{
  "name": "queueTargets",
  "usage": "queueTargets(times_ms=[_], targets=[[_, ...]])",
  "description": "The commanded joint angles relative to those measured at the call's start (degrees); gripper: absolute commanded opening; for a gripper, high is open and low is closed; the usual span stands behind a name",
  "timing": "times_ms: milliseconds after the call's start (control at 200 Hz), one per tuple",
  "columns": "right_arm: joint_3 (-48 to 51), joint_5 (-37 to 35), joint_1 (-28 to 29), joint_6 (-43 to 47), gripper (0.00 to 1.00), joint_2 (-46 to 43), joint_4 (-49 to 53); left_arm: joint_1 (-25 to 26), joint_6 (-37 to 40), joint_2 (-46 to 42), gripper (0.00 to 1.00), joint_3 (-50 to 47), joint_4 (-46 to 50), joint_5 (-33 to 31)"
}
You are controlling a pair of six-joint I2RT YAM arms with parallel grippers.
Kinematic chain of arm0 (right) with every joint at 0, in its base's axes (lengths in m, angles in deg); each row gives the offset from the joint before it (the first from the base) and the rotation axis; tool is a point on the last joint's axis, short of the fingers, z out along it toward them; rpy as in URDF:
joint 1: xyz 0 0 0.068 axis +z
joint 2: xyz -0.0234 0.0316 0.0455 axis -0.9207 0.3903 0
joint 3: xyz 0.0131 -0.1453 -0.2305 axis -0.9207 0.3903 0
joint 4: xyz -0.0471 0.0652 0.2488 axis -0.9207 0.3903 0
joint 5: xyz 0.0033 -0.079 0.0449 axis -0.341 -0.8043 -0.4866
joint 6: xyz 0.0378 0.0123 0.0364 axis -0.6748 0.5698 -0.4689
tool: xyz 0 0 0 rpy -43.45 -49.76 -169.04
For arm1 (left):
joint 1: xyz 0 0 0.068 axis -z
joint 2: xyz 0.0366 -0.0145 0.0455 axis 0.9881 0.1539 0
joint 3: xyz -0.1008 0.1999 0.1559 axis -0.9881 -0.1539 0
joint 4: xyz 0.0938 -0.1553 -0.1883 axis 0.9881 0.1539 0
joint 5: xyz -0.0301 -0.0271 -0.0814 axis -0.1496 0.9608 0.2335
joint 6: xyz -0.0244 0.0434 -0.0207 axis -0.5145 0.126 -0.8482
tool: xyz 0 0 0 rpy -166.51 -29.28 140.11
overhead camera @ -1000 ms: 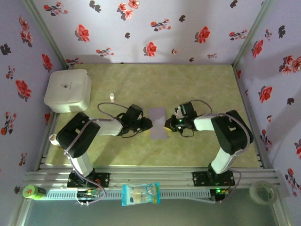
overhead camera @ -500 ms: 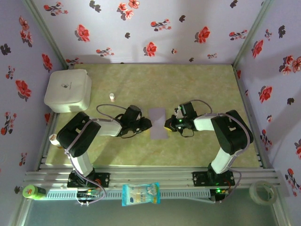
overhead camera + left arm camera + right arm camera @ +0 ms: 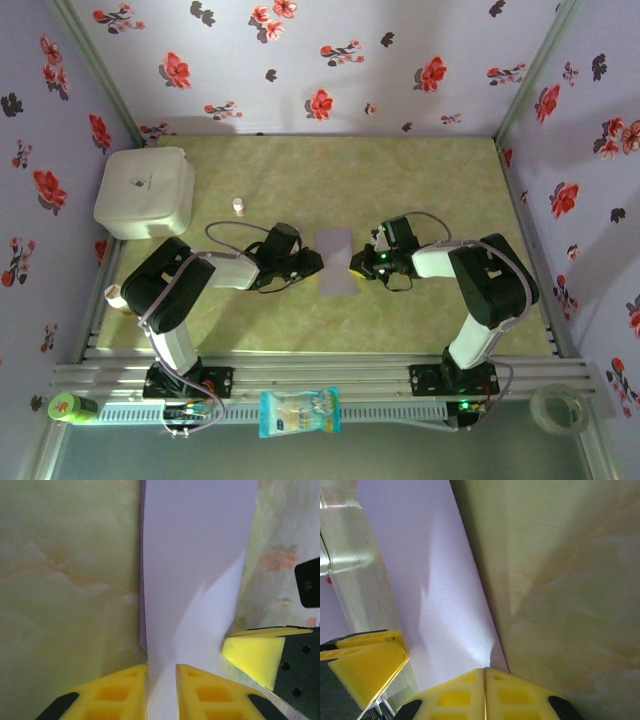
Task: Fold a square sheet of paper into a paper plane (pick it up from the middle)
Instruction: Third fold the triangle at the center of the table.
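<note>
The square sheet of paper (image 3: 335, 262) is pale lilac and lies mid-table as a narrow upright strip between both grippers. My left gripper (image 3: 318, 262) is at its left edge. In the left wrist view the paper (image 3: 195, 570) runs up into the narrow gap between my left gripper's (image 3: 161, 667) yellow fingers, which stand slightly apart. My right gripper (image 3: 355, 263) is at the right edge. In the right wrist view its jaws (image 3: 485, 669) are pressed together on the paper's (image 3: 430, 580) edge, which lifts a little there. The paper plane is not formed.
A white rounded box (image 3: 145, 192) stands at the back left, with a small white object (image 3: 239, 206) next to it. On the front rail lie a blue-and-white packet (image 3: 299, 412), a green item (image 3: 70, 408) and a tape roll (image 3: 558, 405). Flowered walls close three sides.
My left gripper's jaws have narrowed a little around the paper. Both arms and the sheet stay almost where they were.
</note>
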Motion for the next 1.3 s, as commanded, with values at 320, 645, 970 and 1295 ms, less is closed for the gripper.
queueTargets(times_ms=[320, 645, 970, 1295], targets=[[1.31, -2.82, -0.11, -0.18, 0.14, 1.92, 2.90, -0.56, -0.60, -0.26, 0.04, -1.08, -1.48, 0.42], [0.15, -7.55, 2.59, 9.59, 0.40, -12.96, 8.88, -0.65, -6.09, -3.38, 0.00, -2.22, -2.96, 1.35], [14.57, -35.68, 27.63, 43.25, 0.49, -29.79, -7.35, -0.82, -11.85, -4.47, 0.00, -2.52, -3.72, 2.82], [14.45, -49.26, 39.06, 54.52, 0.54, -22.83, -12.77, -1.00, -12.50, -4.40, 0.00, -2.12, -3.32, 3.32]])
